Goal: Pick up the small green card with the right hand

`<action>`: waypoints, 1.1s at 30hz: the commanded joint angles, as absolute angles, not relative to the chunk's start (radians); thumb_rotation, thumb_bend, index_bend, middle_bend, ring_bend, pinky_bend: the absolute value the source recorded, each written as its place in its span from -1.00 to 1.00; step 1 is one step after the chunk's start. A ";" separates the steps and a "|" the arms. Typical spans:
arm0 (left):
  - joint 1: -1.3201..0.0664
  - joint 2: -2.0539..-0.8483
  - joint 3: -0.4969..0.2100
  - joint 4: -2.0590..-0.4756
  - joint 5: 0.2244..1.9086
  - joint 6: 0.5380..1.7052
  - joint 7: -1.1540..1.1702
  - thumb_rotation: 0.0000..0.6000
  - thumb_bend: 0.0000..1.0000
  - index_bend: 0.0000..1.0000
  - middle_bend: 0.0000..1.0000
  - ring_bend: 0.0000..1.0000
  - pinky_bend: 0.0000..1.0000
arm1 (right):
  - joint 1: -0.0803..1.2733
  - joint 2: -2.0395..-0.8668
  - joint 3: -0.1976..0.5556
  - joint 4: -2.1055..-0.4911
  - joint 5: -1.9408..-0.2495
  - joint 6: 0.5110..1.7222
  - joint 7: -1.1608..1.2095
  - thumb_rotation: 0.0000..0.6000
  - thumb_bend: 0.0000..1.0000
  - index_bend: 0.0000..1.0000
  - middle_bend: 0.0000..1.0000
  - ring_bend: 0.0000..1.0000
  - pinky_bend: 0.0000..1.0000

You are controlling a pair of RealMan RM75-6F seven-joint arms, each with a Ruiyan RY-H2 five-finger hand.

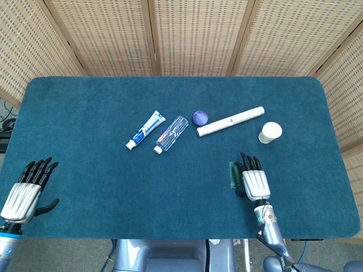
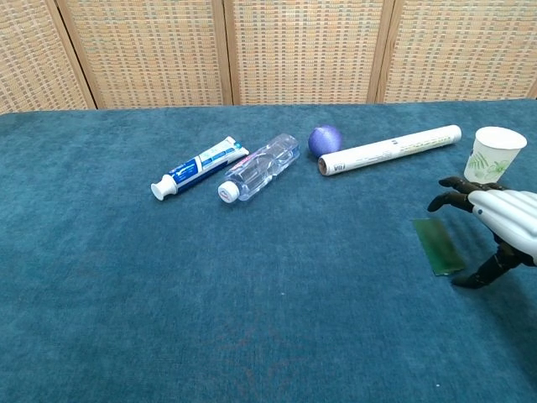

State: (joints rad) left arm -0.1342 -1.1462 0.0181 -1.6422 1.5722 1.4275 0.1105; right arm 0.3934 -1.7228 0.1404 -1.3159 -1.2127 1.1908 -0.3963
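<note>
The small green card (image 1: 233, 174) lies flat just left of the right hand (image 1: 254, 181), fingers spread and empty, its long axis parallel to them.

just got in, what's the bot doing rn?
The right hand hovers with spread fingers right beside the green card, which lies flat on the table, not yet gripped. The left hand sits open at the near left corner, holding nothing. A toothpaste tube, bottle, purple ball, white roll and paper cup lie untouched further back.
</note>
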 commanded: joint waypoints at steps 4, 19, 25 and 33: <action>-0.135 -1.147 0.017 -1.641 1.569 1.426 0.111 1.00 -0.51 -1.00 -1.00 -1.00 -1.00 | 0.403 -1.728 0.150 -1.308 -1.206 1.180 -0.401 1.00 -0.74 -0.60 -1.00 -1.00 -1.00; -0.139 -1.150 0.018 -1.640 1.565 1.417 0.118 1.00 -0.50 -1.00 -1.00 -1.00 -1.00 | 0.437 -1.741 0.181 -1.283 -1.180 1.150 -0.406 1.00 -0.74 -0.60 -1.00 -1.00 -1.00; -0.140 -1.150 0.018 -1.641 1.564 1.414 0.117 1.00 -0.50 -1.00 -1.00 -1.00 -1.00 | 0.450 -1.740 0.190 -1.282 -1.175 1.146 -0.409 1.00 -0.70 -0.56 -1.00 -1.00 -1.00; -0.142 -1.148 0.020 -1.642 1.566 1.409 0.110 1.00 -0.50 -1.00 -1.00 -1.00 -1.00 | 0.447 -1.738 0.182 -1.284 -1.173 1.148 -0.407 1.00 -0.69 -0.29 -1.00 -1.00 -1.00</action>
State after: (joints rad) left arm -0.1421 -1.1485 0.0200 -1.6420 1.5654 1.4095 0.1104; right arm 0.4472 -1.7379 0.1825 -1.2837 -1.1732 1.1479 -0.4068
